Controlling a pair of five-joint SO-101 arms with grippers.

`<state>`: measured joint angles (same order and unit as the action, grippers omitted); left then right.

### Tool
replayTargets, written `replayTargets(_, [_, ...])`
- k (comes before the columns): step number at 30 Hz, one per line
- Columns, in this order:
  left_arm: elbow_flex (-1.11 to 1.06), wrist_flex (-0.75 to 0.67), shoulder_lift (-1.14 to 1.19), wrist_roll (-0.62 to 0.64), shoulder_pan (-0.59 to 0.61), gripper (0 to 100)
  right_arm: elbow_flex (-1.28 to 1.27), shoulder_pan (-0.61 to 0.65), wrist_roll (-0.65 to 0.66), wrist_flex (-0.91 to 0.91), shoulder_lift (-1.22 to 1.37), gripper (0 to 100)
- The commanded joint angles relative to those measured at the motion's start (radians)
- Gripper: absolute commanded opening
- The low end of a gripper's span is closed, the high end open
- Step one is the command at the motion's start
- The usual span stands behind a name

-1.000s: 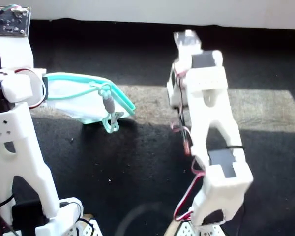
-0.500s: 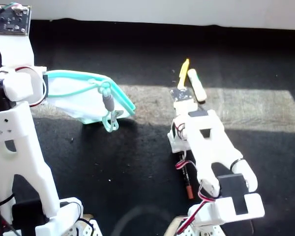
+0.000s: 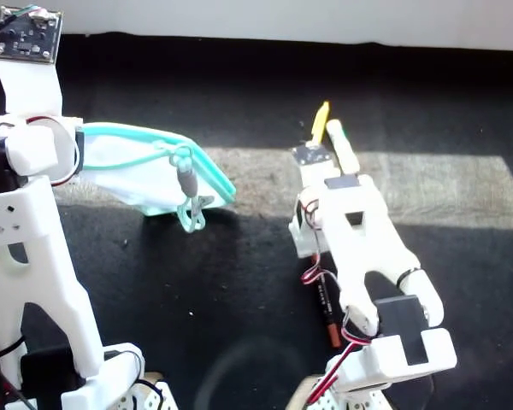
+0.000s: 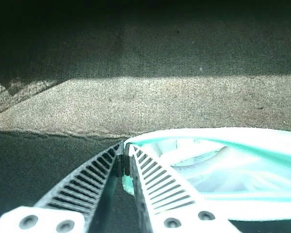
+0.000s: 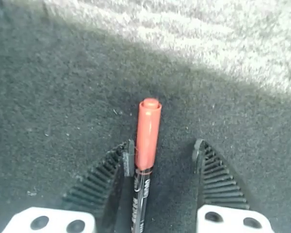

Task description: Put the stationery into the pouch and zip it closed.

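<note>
Right pincer (image 5: 163, 145) is spread astride the red-capped marker (image 5: 148, 131), which lies off-centre. It should centre up, then close low w/o rolling it. Left pincer (image 4: 123, 156) pinches the pouch (image 4: 223, 170) rim, mouth open.

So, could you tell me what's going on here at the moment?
Two robot arms are packing stationery into a pouch. The left hand is shut on the rim of the teal-edged pouch, which is unzipped. The right hand is down at the black mat, open, with a red-capped pen lying between its fingers, close to one of them and not yet gripped. So the pen is about to be picked up, and zipping is yet to come.
</note>
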<state>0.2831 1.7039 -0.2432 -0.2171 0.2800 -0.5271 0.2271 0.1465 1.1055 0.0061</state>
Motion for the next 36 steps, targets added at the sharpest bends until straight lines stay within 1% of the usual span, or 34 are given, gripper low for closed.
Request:
replayTargets(1, [-0.018,0.005,0.004,-0.008,-0.016,1,0.059,0.027,0.008,0.004,0.033,20.1])
replayTargets(5, [-0.018,0.005,0.004,-0.008,-0.039,1,0.122,0.051,0.003,0.01,0.157,19.0])
replayTargets(10, [-0.018,0.005,0.004,-0.008,-0.041,1,0.203,0.044,0.006,0.01,0.26,10.7])
replayTargets(17, [-0.018,0.006,0.004,-0.008,-0.041,1,0.248,0.05,0.006,0.047,0.265,9.4])
replayTargets(18, [-0.018,0.006,0.004,-0.008,-0.041,1,0.248,0.048,0.008,0.053,0.265,8.4])
replayTargets(20, [-0.018,0.006,0.004,-0.008,-0.041,1,0.252,0.044,0.008,0.059,0.26,1.8])
replayTargets(21, [-0.018,0.006,0.004,-0.008,-0.041,1,0.257,0.041,0.006,0.061,0.257,0.0])
replayTargets(23, [-0.018,0.006,0.004,-0.008,-0.041,1,0.269,0.027,0.003,0.079,0.231,0.5])
replayTargets(27, [-0.018,0.006,0.004,-0.008,-0.041,1,0.265,0.021,0.003,0.111,0.036,0.5])
replayTargets(32, [-0.018,0.015,0.004,-0.008,-0.041,1,0.274,0.027,0.003,0.2,-0.42,0.5])
replayTargets(34, [-0.018,0.026,0.004,-0.008,-0.041,1,0.275,0.028,0.005,0.183,-0.625,0.5])
replayTargets(36, [-0.018,0.034,0.004,-0.008,-0.041,1,0.283,0.042,0.003,0.116,-0.803,0.5])
